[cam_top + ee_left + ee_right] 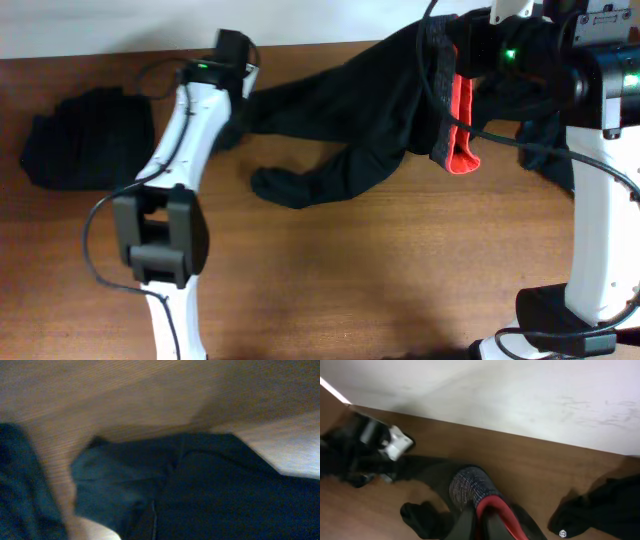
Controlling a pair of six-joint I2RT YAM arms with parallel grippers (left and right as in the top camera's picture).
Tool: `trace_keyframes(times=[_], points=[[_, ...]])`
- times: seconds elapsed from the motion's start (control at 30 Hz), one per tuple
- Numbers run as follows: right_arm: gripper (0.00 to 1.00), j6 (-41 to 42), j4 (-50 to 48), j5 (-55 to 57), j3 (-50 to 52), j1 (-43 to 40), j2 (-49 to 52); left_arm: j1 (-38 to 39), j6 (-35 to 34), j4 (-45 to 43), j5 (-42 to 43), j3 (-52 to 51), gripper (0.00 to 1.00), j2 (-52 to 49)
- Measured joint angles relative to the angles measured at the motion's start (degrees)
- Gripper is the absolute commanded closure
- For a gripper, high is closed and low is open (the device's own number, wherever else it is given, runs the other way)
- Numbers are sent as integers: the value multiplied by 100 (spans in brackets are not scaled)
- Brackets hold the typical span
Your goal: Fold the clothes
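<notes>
Long black trousers [350, 100] lie stretched across the back of the wooden table. Their grey waistband [470, 485] and red-orange lining [461, 125] are lifted at the right. My right gripper [482, 524] is shut on that waistband, with the red lining [504, 512] folded over its fingers. My left gripper [240, 85] is down at the end of one trouser leg. Its jaws are hidden, and dark cloth [210, 490] fills the lower part of its wrist view right up to them. The other leg end [285, 186] lies loose toward the table's middle.
A folded black garment [90, 140] lies at the far left. More dark clothes [545, 140] are heaped under the right arm and also show as a dark heap [605, 505] in the right wrist view. The table's back edge [320, 45] meets a white surface.
</notes>
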State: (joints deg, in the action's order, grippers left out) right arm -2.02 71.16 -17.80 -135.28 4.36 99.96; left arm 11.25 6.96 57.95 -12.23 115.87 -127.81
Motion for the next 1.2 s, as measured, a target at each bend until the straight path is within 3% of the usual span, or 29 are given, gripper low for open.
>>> trace_keyframes(times=[0.4,0.6,0.97,1.2], points=[[96,0,142,66,2,0,-109,-750,-107,385,63,35,99,1099],[96,31,236,111,0,0,-387,-903,-164,511,85,46,99,2232],[96,1340,929,1213,0,0,-817,-903,-498,1189,85,103,99,3626],[96,1539,1091,1587,-33,0,-933,-903,-531,1213,85,129,99,3744]])
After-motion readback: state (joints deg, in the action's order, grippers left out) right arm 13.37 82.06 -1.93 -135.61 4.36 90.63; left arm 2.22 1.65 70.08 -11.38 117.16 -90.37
